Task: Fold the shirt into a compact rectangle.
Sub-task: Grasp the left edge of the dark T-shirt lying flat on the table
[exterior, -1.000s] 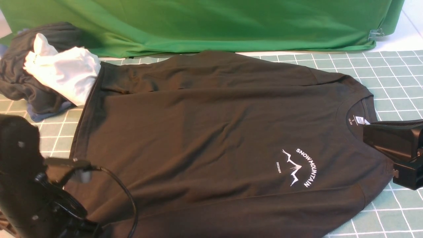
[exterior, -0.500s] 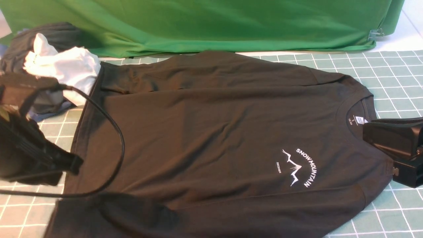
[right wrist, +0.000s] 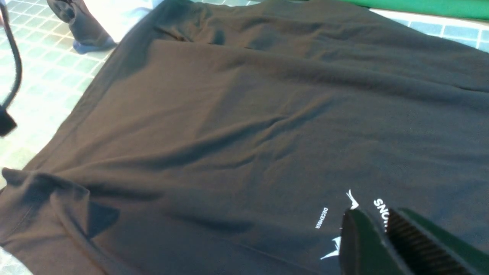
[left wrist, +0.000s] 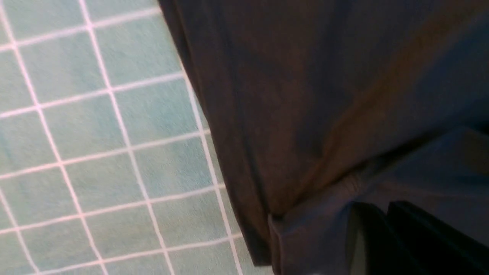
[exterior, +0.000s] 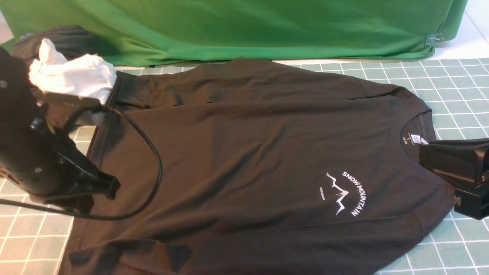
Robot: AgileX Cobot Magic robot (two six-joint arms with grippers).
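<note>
On the checked mat [exterior: 458,88] the shirt [exterior: 248,152] lies spread front up, collar to the right and hem to the left, its near left corner turned over in a small fold. Over the hem edge hangs the left gripper [exterior: 110,187], jaws closed together with nothing between them. At the collar, beside the neck label [exterior: 414,138], sits the right gripper [exterior: 423,156], jaws slightly apart and empty. Beyond the hem a white garment [exterior: 76,80] rests on dark clothes [exterior: 65,38], before the green cloth [exterior: 248,26].
</note>
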